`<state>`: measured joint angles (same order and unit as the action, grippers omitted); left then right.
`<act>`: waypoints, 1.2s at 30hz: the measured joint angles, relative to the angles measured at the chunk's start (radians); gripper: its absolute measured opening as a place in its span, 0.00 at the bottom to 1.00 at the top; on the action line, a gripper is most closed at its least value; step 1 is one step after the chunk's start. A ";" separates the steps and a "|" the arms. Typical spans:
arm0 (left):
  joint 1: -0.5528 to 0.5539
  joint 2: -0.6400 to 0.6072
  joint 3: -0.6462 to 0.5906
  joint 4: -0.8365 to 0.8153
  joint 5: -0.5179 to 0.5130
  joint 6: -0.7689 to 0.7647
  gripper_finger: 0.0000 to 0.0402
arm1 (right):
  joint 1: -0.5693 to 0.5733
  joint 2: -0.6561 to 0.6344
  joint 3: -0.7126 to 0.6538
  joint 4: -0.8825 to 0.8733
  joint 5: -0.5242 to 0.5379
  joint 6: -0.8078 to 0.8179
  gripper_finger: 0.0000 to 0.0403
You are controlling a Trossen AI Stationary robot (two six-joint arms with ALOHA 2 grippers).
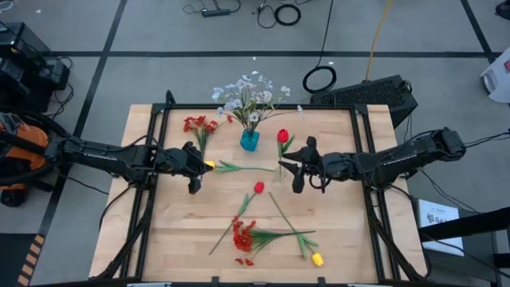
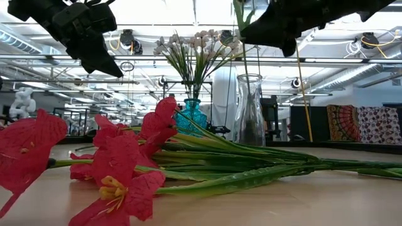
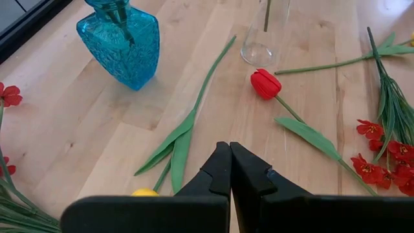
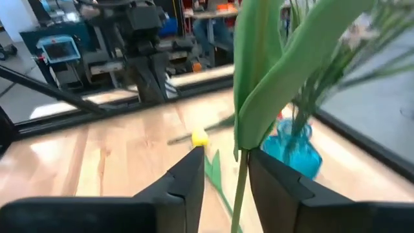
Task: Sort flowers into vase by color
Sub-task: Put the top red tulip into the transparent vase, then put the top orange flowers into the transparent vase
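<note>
My right gripper (image 1: pixel 288 169) (image 4: pixel 223 162) hovers open above the clear glass vase (image 2: pixel 249 116). A red tulip (image 1: pixel 282 136) stands in that vase, and its green stem (image 4: pixel 240 175) runs up between the fingers. My left gripper (image 1: pixel 198 166) (image 3: pixel 229 155) is shut and raised over the table, beside a yellow tulip (image 1: pixel 209 165) (image 3: pixel 143 192) that lies flat. White blossoms (image 1: pixel 249 94) stand in the blue vase (image 1: pixel 249 140) (image 3: pixel 126 42). On the table lie another red tulip (image 1: pixel 259 187) (image 3: pixel 266 83), two red clusters (image 1: pixel 199 125) (image 1: pixel 243 237) and a second yellow tulip (image 1: pixel 317 259). My right gripper has the red tulip's stem (image 4: pixel 242 165) between its open fingers, well above the clear vase's mouth. The stem passes close to one finger (image 4: pixel 272 181); whether it touches, I cannot tell. The tulip stands upright with its lower stem inside the vase.
The table's black frame rails (image 1: pixel 159 119) run along its left and right sides. Long stems and leaves (image 1: pixel 287 223) cross the near half of the table. Bare wood (image 1: pixel 343 135) shows at the far right corner.
</note>
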<state>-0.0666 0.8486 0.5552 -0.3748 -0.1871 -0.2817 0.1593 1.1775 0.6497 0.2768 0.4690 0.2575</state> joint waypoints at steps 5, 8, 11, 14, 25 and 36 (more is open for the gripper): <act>0.000 0.000 0.000 -0.001 0.000 0.000 0.01 | 0.000 -0.027 0.093 -0.286 -0.005 0.074 0.30; 0.000 0.000 0.000 -0.001 -0.005 0.000 0.01 | 0.000 -0.038 0.176 -0.481 -0.029 0.101 0.30; 0.000 0.000 0.000 0.000 -0.009 0.001 0.01 | 0.000 -0.039 0.269 -0.674 -0.063 0.139 0.30; 0.000 0.000 0.000 0.000 -0.010 0.000 0.01 | 0.000 -0.039 0.360 -0.863 -0.083 0.206 0.30; 0.000 0.000 0.000 -0.001 -0.106 -0.096 0.01 | 0.000 -0.040 0.532 -1.350 -0.084 0.660 0.25; 0.000 0.000 0.000 0.002 -0.109 -0.106 0.01 | 0.000 -0.056 0.466 -1.602 -0.121 0.931 0.12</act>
<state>-0.0666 0.8484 0.5552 -0.3727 -0.2966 -0.3880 0.1593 1.1219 1.1157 -1.3256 0.3478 1.1887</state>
